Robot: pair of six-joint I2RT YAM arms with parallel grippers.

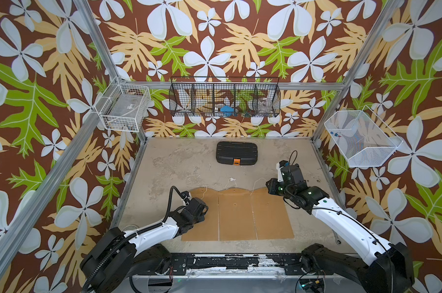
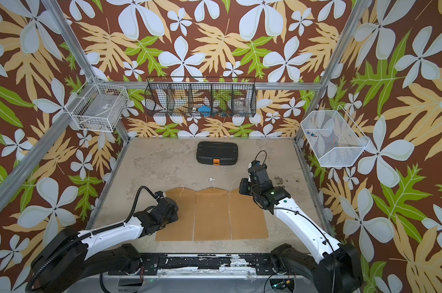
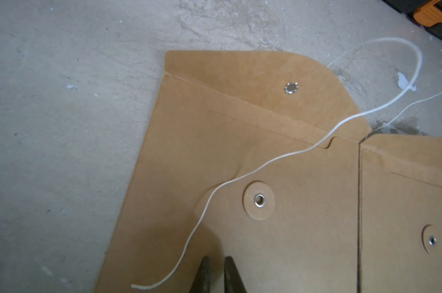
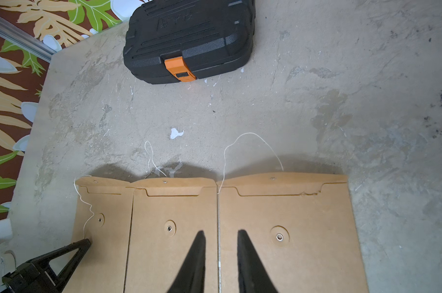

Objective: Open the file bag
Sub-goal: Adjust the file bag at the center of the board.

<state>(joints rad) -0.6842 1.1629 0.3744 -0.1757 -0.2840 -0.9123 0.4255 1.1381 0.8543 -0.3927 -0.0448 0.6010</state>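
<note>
- Three brown file bags lie side by side on the table, close to its front edge: the left bag, the middle bag and the right bag.
- Each bag's long side runs from the front edge toward the back edge. The flap ends all point at the back edge, where the black case sits, well apart from them.
- My left hand hangs just over the left bag. Its two fingers are only a tiny bit apart, and there is nothing between them.
- On the left bag, the white string lies loose across the paper. It runs just beside the round button and is not wound around it. Its free end lies just beside my left fingers, but I do not hold it.
- The flap of that bag is folded back, away from the button, toward the back edge.
- My right hand hovers above the line where the middle bag and the right bag meet. Its fingers are a little apart and they hold nothing.
- I think the strings are off and the flaps are up, so most of the job looks done.
- If the left bag needs more opening, my left hand is the nearer one. The flap lies straight ahead of it, along the bag's long side, so I would reach toward the back edge.
- My right hand is nearer to the other two bags.
</note>
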